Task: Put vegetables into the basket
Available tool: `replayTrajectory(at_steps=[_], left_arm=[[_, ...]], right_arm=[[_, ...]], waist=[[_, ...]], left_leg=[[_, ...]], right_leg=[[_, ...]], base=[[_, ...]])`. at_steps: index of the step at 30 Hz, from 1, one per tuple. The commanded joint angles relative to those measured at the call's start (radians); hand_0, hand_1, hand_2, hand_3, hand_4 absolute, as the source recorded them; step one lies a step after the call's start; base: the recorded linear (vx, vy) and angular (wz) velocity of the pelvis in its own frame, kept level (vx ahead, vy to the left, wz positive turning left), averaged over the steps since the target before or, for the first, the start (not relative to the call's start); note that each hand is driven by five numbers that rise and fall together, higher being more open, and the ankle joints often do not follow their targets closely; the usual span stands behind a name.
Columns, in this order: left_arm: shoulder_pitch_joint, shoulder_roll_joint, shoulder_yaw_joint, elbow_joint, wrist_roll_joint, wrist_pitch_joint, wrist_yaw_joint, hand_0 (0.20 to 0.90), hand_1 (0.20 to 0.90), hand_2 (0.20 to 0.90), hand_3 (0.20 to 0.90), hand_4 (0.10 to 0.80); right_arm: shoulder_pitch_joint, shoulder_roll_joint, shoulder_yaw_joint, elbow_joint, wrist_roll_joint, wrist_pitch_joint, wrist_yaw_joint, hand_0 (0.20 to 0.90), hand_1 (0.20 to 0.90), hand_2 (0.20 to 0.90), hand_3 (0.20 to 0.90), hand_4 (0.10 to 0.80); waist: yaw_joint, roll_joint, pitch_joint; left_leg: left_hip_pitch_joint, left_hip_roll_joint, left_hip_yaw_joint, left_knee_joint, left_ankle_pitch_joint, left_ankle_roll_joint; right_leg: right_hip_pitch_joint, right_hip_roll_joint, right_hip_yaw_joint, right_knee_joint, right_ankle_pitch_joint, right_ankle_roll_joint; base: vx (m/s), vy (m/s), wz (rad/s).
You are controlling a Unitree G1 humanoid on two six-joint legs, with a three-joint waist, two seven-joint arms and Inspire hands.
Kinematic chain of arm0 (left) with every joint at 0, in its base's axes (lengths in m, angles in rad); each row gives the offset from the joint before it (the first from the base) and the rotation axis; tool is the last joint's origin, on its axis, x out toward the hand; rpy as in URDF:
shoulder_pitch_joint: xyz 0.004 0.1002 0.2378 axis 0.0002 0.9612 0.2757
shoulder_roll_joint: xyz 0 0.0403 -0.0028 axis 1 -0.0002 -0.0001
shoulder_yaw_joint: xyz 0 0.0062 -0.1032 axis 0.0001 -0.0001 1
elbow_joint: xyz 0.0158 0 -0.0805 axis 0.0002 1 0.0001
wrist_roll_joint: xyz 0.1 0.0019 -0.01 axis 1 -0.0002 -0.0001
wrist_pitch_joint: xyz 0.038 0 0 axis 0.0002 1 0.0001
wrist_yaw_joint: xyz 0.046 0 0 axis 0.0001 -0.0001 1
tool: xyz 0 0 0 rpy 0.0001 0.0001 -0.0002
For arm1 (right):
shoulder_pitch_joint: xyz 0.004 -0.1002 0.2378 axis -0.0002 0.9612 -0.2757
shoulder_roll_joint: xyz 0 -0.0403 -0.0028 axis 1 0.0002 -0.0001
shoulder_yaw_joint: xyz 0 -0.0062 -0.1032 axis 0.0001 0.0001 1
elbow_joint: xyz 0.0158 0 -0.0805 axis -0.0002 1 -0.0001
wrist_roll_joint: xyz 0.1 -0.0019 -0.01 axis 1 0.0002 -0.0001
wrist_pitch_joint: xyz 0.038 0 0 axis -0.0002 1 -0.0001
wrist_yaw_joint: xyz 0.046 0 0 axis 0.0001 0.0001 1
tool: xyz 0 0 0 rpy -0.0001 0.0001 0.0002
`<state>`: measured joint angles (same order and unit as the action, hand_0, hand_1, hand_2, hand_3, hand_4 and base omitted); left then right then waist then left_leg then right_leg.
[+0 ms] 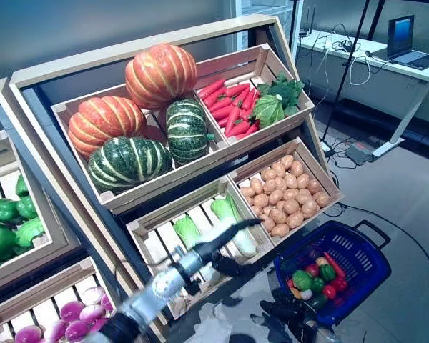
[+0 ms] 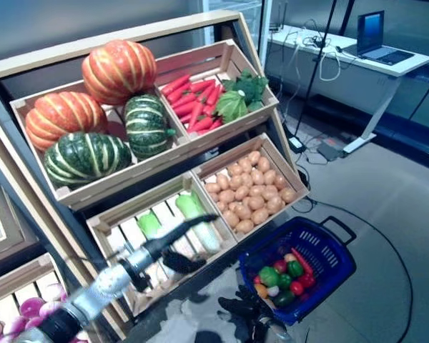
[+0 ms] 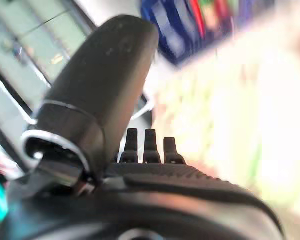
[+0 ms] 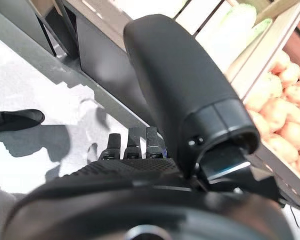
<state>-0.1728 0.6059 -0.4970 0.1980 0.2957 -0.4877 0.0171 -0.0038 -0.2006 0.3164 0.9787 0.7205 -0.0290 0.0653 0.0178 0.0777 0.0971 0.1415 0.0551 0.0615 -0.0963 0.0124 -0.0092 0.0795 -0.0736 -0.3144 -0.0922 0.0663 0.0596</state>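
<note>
Left robot hand (image 1: 225, 246) spread, empty, over cabbage crate (image 1: 149, 230) — right wrist view alone shows shoe (image 4: 17, 120).

Blue plastic basket (image 1: 357, 261) with a black handle, upright on the floor beside the rack's lower right corner, holding small red, green and pale vegetables (image 1: 316, 279). Pale green cabbages (image 1: 229, 221) lie in the rack's lower middle crate (image 1: 139, 230).

- Left hand (image 1: 225, 246) reaching forward on an extended silver-grey arm, fingers straight, holding nothing.
- Right hand (image 4: 140, 145) low near the bottom edge, fingers extended, empty.
</note>
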Motion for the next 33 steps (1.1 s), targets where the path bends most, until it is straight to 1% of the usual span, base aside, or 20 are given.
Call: replayTrajectory(at_steps=[1,3,5,7,8,9,11,12,13,15,18,20,21,22,23,24,26,28,30,33], left_arm=[[-0.120,0.131,0.123,-0.100,0.255,-0.090,0.234,0.900,0.900,0.900,0.900,0.800],[-0.129,0.189,0.139,-0.111,0.378,-0.060,0.305,0.900,0.900,0.900,0.900,0.800],[-0.158,0.241,0.112,-0.079,0.462,-0.042,0.397,0.900,0.900,0.900,0.900,0.800],[-0.191,0.271,0.071,-0.043,0.549,-0.017,0.472,0.900,0.900,0.900,0.900,0.800],[-0.233,0.286,-0.001,0.033,0.573,0.027,0.505,0.900,0.900,0.900,0.900,0.800],[-0.239,0.283,-0.007,0.039,0.574,0.027,0.509,0.900,0.900,0.900,0.900,0.800],[-0.290,0.259,-0.089,0.153,0.597,0.081,0.536,0.900,0.900,0.900,0.900,0.800],[-0.310,0.242,-0.116,0.201,0.607,0.095,0.555,0.900,0.900,0.900,0.900,0.800],[-0.335,0.227,-0.150,0.271,0.605,0.122,0.561,0.900,0.900,0.900,0.900,0.800],[-0.353,0.214,-0.178,0.332,0.614,0.158,0.586,0.900,0.900,0.900,0.900,0.800],[-0.389,0.236,-0.191,0.356,0.636,0.183,0.598,0.900,0.900,0.900,0.900,0.800],[-0.462,0.285,-0.224,0.365,0.642,0.220,0.621,0.900,0.900,0.900,0.900,0.800],[-0.480,0.295,-0.231,0.366,0.646,0.233,0.628,0.900,0.900,0.900,0.900,0.800],[-0.508,0.312,-0.236,0.368,0.639,0.241,0.633,0.900,0.900,0.900,0.900,0.800],[-0.557,0.337,-0.251,0.383,0.629,0.250,0.642,0.900,0.900,0.900,0.900,0.800],[-0.577,0.344,-0.258,0.388,0.632,0.256,0.643,0.900,0.900,0.900,0.900,0.800],[-0.631,0.358,-0.276,0.387,0.634,0.285,0.623,0.900,0.900,0.900,0.900,0.800],[-0.673,0.367,-0.292,0.390,0.639,0.308,0.609,0.900,0.900,0.900,0.900,0.800],[-0.713,0.369,-0.313,0.411,0.634,0.342,0.624,0.900,0.900,0.900,0.900,0.800],[-0.755,0.381,-0.308,0.446,0.616,0.376,0.662,0.900,0.900,0.900,0.900,0.800]], right_arm=[[-0.028,-0.010,-0.050,-0.071,-0.007,-0.096,-0.019,0.900,0.900,0.900,0.900,0.800],[-0.014,-0.022,-0.056,-0.111,-0.020,-0.107,-0.024,0.900,0.900,0.900,0.900,0.800],[-0.009,-0.044,-0.060,-0.142,-0.027,-0.125,-0.023,0.900,0.900,0.900,0.900,0.800],[-0.016,-0.073,-0.065,-0.162,-0.031,-0.148,-0.021,0.900,0.900,0.900,0.900,0.800],[-0.033,-0.106,-0.064,-0.186,-0.011,-0.156,-0.015,0.900,0.900,0.900,0.900,0.800],[-0.034,-0.107,-0.066,-0.186,-0.011,-0.156,-0.015,0.900,0.900,0.900,0.900,0.800],[-0.063,-0.142,-0.063,-0.203,0.004,-0.159,-0.005,0.900,0.900,0.900,0.900,0.800],[-0.078,-0.158,-0.061,-0.208,0.013,-0.157,0.001,0.900,0.900,0.900,0.900,0.800],[-0.102,-0.190,-0.060,-0.230,0.025,-0.149,0.016,0.900,0.900,0.900,0.900,0.800],[-0.130,-0.230,-0.061,-0.264,0.043,-0.140,0.041,0.900,0.900,0.900,0.900,0.800],[-0.164,-0.263,-0.060,-0.315,0.067,-0.141,0.053,0.900,0.900,0.900,0.900,0.800],[-0.229,-0.304,-0.060,-0.365,0.108,-0.133,0.046,0.900,0.900,0.900,0.900,0.800],[-0.245,-0.311,-0.059,-0.373,0.123,-0.130,0.045,0.900,0.900,0.900,0.900,0.800],[-0.266,-0.322,-0.063,-0.383,0.141,-0.122,0.044,0.900,0.900,0.900,0.900,0.800],[-0.298,-0.339,-0.067,-0.394,0.164,-0.112,0.040,0.900,0.900,0.900,0.900,0.800],[-0.308,-0.344,-0.070,-0.394,0.166,-0.114,0.040,0.900,0.900,0.900,0.900,0.800],[-0.336,-0.366,-0.078,-0.395,0.177,-0.113,0.048,0.900,0.900,0.900,0.900,0.800],[-0.364,-0.389,-0.086,-0.393,0.191,-0.106,0.054,0.900,0.900,0.900,0.900,0.800],[-0.397,-0.409,-0.091,-0.380,0.192,-0.103,0.058,0.900,0.900,0.900,0.900,0.800],[-0.421,-0.445,-0.099,-0.374,0.201,-0.087,0.064,0.900,0.900,0.900,0.900,0.800]], waist=[[0.019,-0.030,0.002],[0.019,-0.030,-0.002],[0.015,-0.028,0.002],[0.007,-0.021,0.013],[-0.005,-0.012,0.031],[-0.003,-0.012,0.032],[-0.022,-0.003,0.059],[-0.029,0.001,0.074],[-0.046,0.009,0.104],[-0.063,0.011,0.148],[-0.068,-0.003,0.194],[-0.077,-0.022,0.247],[-0.076,-0.025,0.252],[-0.081,-0.031,0.261],[-0.086,-0.036,0.274],[-0.088,-0.037,0.275],[-0.096,-0.035,0.283],[-0.103,-0.030,0.291],[-0.110,-0.026,0.293],[-0.116,-0.022,0.296]], left_leg=[[0.007,-0.037,0.073,0.009,-0.071,0.023],[0.009,-0.036,0.073,0.009,-0.067,0.020],[0.010,-0.038,0.067,0.009,-0.059,0.019],[0.009,-0.040,0.062,0.009,-0.050,0.019],[-0.002,-0.043,0.059,0.032,-0.046,0.019],[-0.006,-0.043,0.059,0.037,-0.048,0.019],[-0.049,-0.047,0.060,0.122,-0.067,0.013],[-0.073,-0.048,0.065,0.168,-0.079,0.011],[-0.116,-0.046,0.079,0.253,-0.103,0.005],[-0.181,-0.042,0.099,0.368,-0.147,0.009],[-0.278,-0.034,0.116,0.499,-0.198,0.022],[-0.402,-0.025,0.125,0.638,-0.253,0.034],[-0.427,-0.024,0.127,0.662,-0.265,0.037],[-0.477,-0.020,0.131,0.724,-0.287,0.045],[-0.526,-0.013,0.134,0.783,-0.312,0.047],[-0.557,-0.010,0.135,0.821,-0.326,0.053],[-0.640,0.001,0.137,0.920,-0.367,0.053],[-0.694,0.008,0.141,0.984,-0.392,0.054],[-0.769,0.015,0.139,1.063,-0.418,0.056],[-0.845,0.025,0.135,1.150,-0.450,0.058]], right_leg=[[0.094,-0.004,0.017,0.005,-0.100,-0.033],[0.098,-0.004,0.011,0.005,-0.101,-0.035],[0.102,-0.004,0.007,0.005,-0.098,-0.039],[0.093,-0.005,0.008,0.026,-0.105,-0.045],[0.062,-0.014,0.015,0.085,-0.125,-0.050],[0.058,-0.015,0.015,0.092,-0.129,-0.050],[0.015,-0.030,0.029,0.165,-0.152,-0.057],[-0.011,-0.039,0.035,0.209,-0.168,-0.060],[-0.056,-0.055,0.046,0.294,-0.203,-0.068],[-0.126,-0.086,0.061,0.415,-0.246,-0.075],[-0.226,-0.118,0.080,0.547,-0.282,-0.078],[-0.357,-0.146,0.104,0.697,-0.317,-0.080],[-0.384,-0.151,0.109,0.723,-0.326,-0.081],[-0.437,-0.161,0.119,0.788,-0.342,-0.085],[-0.491,-0.166,0.136,0.851,-0.359,-0.084],[-0.523,-0.171,0.143,0.889,-0.372,-0.089],[-0.613,-0.182,0.170,0.991,-0.407,-0.091],[-0.677,-0.192,0.190,1.059,-0.429,-0.095],[-0.757,-0.196,0.216,1.130,-0.449,-0.099],[-0.843,-0.198,0.243,1.215,-0.477,-0.107]], base=[[0.072,0.008,0.03],[0.060,0.012,0.05],[0.041,0.032,0.02],[-0.004,0.083,0.02],[-0.036,0.091,0.02],[-0.062,0.115,0.02],[-0.078,0.118,0.02],[-0.120,0.199,-0.02],[-0.141,0.226,-0.03],[-0.142,0.188,0.01],[-0.178,0.074,0.03],[-0.283,0.069,0.03],[-0.187,0.050,0.07],[-0.155,0.055,0.10],[-0.156,0.054,0.09],[-0.109,0.060,0.10],[-0.082,0.072,0.07],[-0.070,0.088,0.09],[-0.068,0.076,0.01],[-0.037,0.061,-0.02]])
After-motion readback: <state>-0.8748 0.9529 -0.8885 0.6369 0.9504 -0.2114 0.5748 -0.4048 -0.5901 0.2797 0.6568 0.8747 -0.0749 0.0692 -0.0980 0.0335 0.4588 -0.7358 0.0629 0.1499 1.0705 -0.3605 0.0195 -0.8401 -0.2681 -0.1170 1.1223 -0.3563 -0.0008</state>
